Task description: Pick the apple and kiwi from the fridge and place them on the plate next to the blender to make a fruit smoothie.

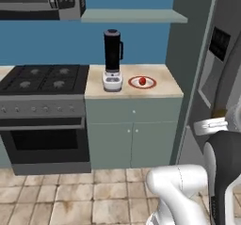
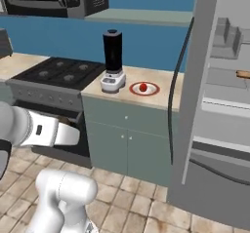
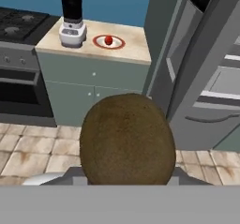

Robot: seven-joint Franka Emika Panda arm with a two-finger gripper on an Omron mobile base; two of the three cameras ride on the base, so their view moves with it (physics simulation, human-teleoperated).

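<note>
One fruit is already home: the apple (image 1: 142,81) sits in the middle of the plate (image 1: 151,84), which lies on the bench (image 1: 160,91) just beside the blender (image 1: 113,61), so half the job looks done. The other, the kiwi (image 3: 125,140), fills the lower middle of the hand view, brown and fuzzy, pressed close in front of the camera. That closeness suggests it is held in the tool; the fingertips are hidden behind the fruit, but nothing else could keep it hanging there above the floor, so I judge the tool clamped on it.

The hand view looks across the tiled floor toward the bench, with the plate up and to the left of the kiwi and well apart from it. The fridge (image 2: 219,105) stands open at the right, its shelves showing, which fits a fruit taken out of it. The carry needs the kiwi brought over the plate and set down beside the apple, not on top of it, or either could roll off the rim.
</note>
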